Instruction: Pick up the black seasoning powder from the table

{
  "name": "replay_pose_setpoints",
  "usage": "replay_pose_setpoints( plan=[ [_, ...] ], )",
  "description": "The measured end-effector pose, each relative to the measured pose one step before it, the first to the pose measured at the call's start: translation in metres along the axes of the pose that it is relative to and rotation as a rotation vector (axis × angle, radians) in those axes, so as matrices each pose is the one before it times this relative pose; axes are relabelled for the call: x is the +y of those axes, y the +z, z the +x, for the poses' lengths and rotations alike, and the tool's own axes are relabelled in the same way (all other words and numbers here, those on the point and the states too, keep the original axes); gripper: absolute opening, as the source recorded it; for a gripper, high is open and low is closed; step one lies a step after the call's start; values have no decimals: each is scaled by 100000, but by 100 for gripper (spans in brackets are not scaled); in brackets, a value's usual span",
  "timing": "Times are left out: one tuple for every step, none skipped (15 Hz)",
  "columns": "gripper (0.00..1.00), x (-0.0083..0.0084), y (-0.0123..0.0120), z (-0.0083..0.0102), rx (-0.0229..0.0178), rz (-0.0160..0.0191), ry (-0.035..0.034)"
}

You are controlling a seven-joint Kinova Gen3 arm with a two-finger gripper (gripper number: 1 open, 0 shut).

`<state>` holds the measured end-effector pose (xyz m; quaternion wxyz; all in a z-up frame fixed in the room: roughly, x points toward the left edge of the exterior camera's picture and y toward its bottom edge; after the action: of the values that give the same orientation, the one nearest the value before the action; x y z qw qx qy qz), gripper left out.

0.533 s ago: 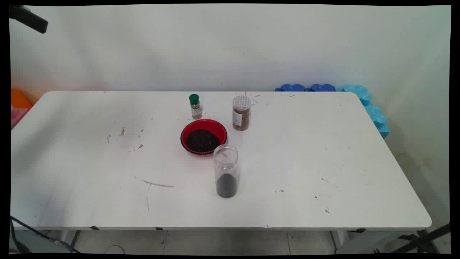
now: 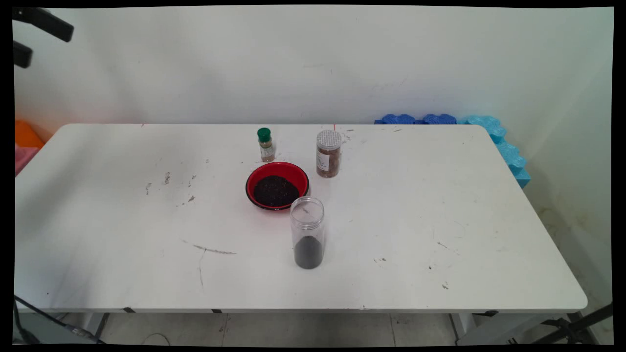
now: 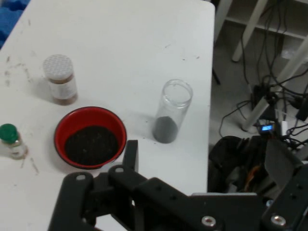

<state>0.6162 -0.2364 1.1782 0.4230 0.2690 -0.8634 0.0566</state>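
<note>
Near the table's (image 2: 440,195) middle, toward its near edge, stands an open clear jar (image 2: 307,232) with dark powder at the bottom.
Rigid, smooth, likely light and easily tipped; its mid-wall looks the best hold. Behind it: a red bowl (image 2: 277,186), two spice bottles. End effector (image 2: 34,36) high above the far left corner, spread wide, holding nothing.

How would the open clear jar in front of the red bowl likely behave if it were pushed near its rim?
The clear jar stands tall and narrow, so it would probably tip rather than slide. Its dark contents fill only the bottom, so it seems light. With no lid, tipping would likely spill them.
</note>
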Motion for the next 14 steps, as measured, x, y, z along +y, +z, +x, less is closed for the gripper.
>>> replay_pose_setpoints(
  plan=[
    [100, -235, 173, 32, -109, 1144, 316],
    [100, -124, 131, 57, 146, 558, 671],
    [100, -178, 271, 157, 366, 558, 1716],
    [100, -133, 208, 124, 316, 422, 1260],
    [100, -252, 363, 205, 468, 644, 1900],
    [100, -349, 476, 200, 540, 934, 1413],
    [100, -342, 533, 169, 501, 777, 781],
    [100, -262, 507, 29, 323, 377, -49],
    [100, -163, 372, 8, 235, 220, 24],
    [100, -202, 513, -28, 228, 286, 82],
    [100, -178, 547, -37, 144, 357, 30],
    [100, -228, 731, -101, 93, 565, -241],
    [100, -122, 518, -79, 29, 318, -251],
    [100, -136, 825, -164, -91, 412, -416]
  ],
)
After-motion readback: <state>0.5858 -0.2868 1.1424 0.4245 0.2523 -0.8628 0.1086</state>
